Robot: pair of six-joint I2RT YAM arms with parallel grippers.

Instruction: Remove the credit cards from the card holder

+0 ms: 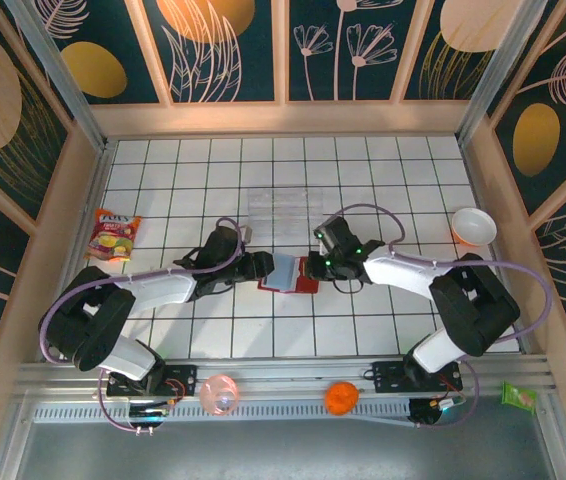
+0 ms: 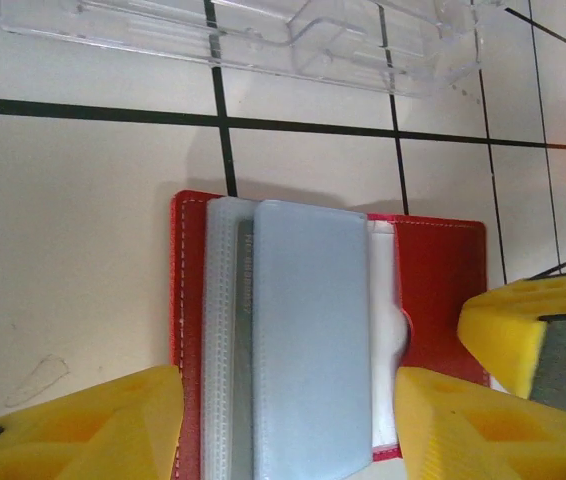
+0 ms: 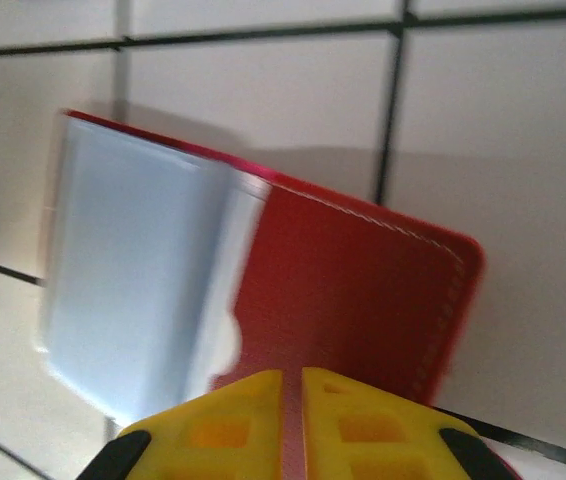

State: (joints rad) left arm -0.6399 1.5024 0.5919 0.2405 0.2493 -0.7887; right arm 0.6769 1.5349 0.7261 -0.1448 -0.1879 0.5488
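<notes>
Right, from overhead I have the card holder (image 1: pixel 293 278) lying open on the white gridded table (image 1: pixel 213 170), about midway between the two arms and just on the near side of the clear plastic tray (image 1: pixel 283 208). Both arms reach in low toward it from either side.

On the left wrist camera the left fingers (image 2: pixel 83 425) stand well apart with the card holder (image 2: pixel 433 290) between them. One is at its outer red edge and the other is against the far side of the grey-blue pockets (image 2: pixel 308 340). They sit close to those edges, but I cannot tell whether they press on them. A dark lettered strip (image 2: pixel 245 300) shows through the frosted pocket layer. It may be a card's edge, but I can't say for sure. The tray (image 2: pixel 263 30) runs along the top of this view, apart from the holder.

On the right wrist camera the right fingers (image 3: pixel 363 425) are drawn almost together, with only a thin slit between them, at the near edge of the red cover (image 3: pixel 353 290). I cannot tell whether that edge is nipped in the slit. The pockets (image 3: pixel 133 260) look blurred here and lie to the left of the red panel. One right finger also shows in the left wrist view (image 2: pixel 508 335), over the holder's right corner.

Off to the sides, a snack bag (image 1: pixel 113 236) lies near the left wall and a small bowl (image 1: pixel 473 226) near the right wall.
</notes>
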